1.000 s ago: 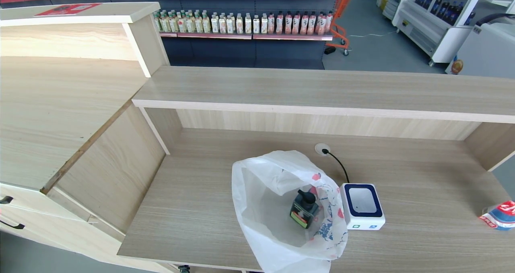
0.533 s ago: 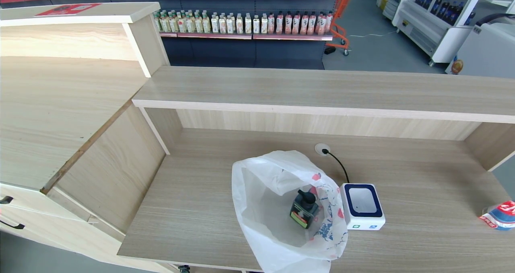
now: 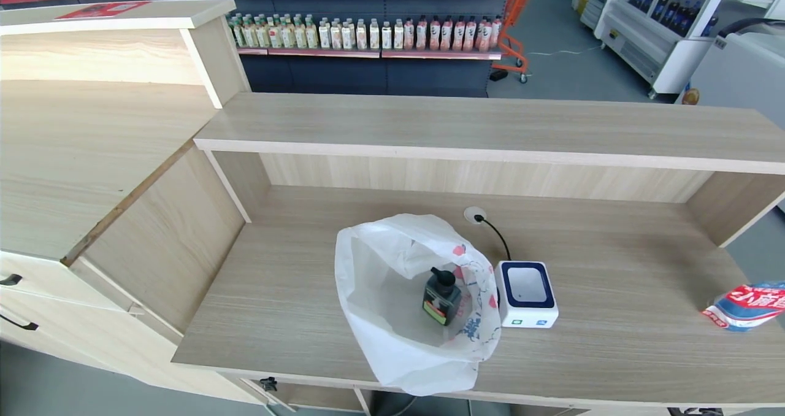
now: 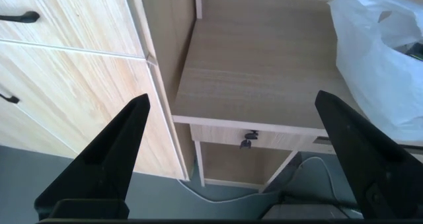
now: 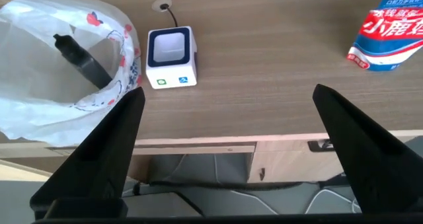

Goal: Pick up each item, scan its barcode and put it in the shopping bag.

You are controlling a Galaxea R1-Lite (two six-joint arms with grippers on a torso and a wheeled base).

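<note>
Head view of the checkout counter [image 3: 613, 342]: against the two earlier frames the whole picture slides toward the upper left, shelves and counter alike, which we read as a move of the camera and not of the goods. Relative to one another nothing has shifted. The white shopping bag [image 3: 368, 293] stands open at lower centre of the frame, the dark pump bottle [image 3: 441, 296] leans inside it, and the scanner [image 3: 526, 293] sits just beside the bag on its right, its black cable [image 3: 493, 235] running back to the counter. The red, white and blue packet [image 3: 745, 307] lies at the right edge of the frame, well apart from the scanner, and more of it falls inside the frame than before. In the wrist views the left gripper [image 4: 231, 97] and the right gripper [image 5: 228, 90] both hang with fingers spread wide and nothing between them, higher than the counter's top. We judge that one item is already bagged, that the packet is the next to be taken, scanned and bagged, and that the new framing suits a reach by the right arm
</note>
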